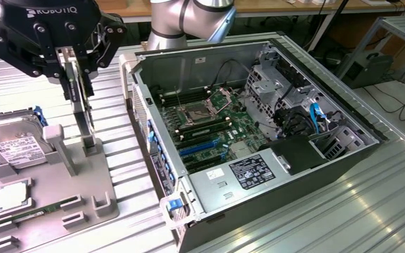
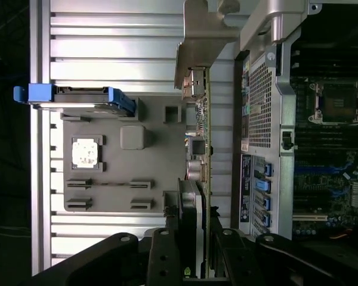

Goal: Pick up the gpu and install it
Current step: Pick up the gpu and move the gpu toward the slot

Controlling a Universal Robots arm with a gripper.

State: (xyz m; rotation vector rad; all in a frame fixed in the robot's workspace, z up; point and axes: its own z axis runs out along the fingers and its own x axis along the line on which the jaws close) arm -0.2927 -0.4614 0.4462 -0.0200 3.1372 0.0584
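The gpu [image 1: 83, 118] is a thin card seen edge-on, hanging upright at the exterior view's left. My gripper [image 1: 76, 89] is shut on its upper part, one finger on each face. The card's lower end sits at a post of the grey parts holder [image 1: 55, 200]; I cannot tell whether it still touches it. In the wrist view the gpu [image 2: 200, 149] runs away from my gripper [image 2: 194, 229], with its silvery metal bracket at the far end and the black fan between the fingers. The open computer case [image 1: 294, 205] lies to the exterior view's right, its blue slots [image 1: 199, 147] exposed.
On the grey holder lie a hard drive [image 1: 12, 147] with blue rails, a square chip [image 1: 12, 195] and a narrow memory stick [image 1: 30, 213]. The case's perforated rear wall [image 2: 259, 101] stands close beside the card. Ribbed metal table [image 1: 371, 211] surrounds everything.
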